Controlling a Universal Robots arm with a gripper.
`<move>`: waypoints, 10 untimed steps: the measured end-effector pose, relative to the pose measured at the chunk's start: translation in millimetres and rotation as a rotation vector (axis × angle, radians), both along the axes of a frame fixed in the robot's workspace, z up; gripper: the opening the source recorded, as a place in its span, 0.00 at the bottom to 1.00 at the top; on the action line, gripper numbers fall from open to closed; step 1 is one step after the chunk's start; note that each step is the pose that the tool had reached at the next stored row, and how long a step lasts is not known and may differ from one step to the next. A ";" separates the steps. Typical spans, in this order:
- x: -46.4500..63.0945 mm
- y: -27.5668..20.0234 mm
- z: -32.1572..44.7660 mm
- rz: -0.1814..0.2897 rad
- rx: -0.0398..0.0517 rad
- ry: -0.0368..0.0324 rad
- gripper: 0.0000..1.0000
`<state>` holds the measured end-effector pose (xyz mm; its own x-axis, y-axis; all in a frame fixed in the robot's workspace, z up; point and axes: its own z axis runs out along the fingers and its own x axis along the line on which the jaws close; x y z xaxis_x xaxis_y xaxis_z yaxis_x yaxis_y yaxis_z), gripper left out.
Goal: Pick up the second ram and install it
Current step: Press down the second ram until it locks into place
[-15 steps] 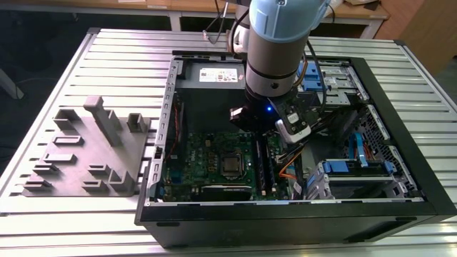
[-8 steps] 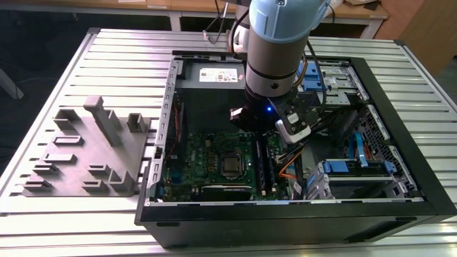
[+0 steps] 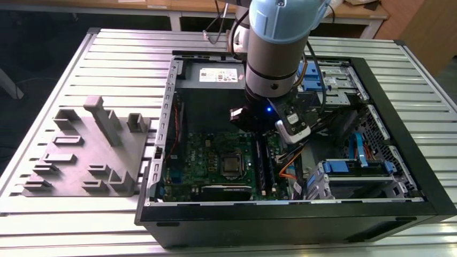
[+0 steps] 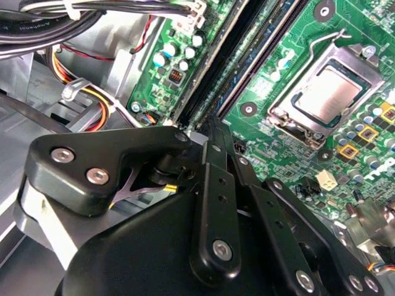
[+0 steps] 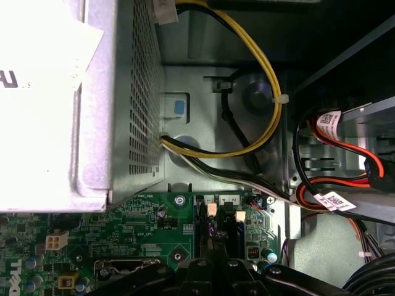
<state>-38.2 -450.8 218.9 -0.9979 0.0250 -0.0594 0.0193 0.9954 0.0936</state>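
Note:
My gripper (image 4: 213, 123) hangs low inside the open computer case (image 3: 400, 134), over the green motherboard (image 3: 203, 160). Its black fingers are drawn together, shut, with nothing showing between them. The tips sit right at the far end of the long black memory sockets (image 4: 247, 55). A dark blue-green strip, the second ram (image 4: 264, 57), stands edge-up in one of those sockets, running away from the fingertips. I cannot tell whether the fingers touch it. In the first wrist view the gripper (image 5: 213, 268) is just above the socket ends (image 5: 210, 228).
The processor socket (image 4: 327, 92) lies beside the memory sockets. The grey power supply (image 5: 55, 105) fills the case's far end, with yellow and black cables (image 5: 271, 92) looping past it. Blue drive cages (image 3: 350, 168) stand on the exterior view's right. A grey parts fixture (image 3: 85, 155) sits outside, on the left.

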 end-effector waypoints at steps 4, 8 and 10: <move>0.0 0.1 -0.3 0.000 0.0005 -0.0002 0.07; 0.0 0.1 -1.4 0.000 0.0005 -0.0001 0.07; 0.0 0.1 -1.4 0.000 0.0004 -0.0002 0.07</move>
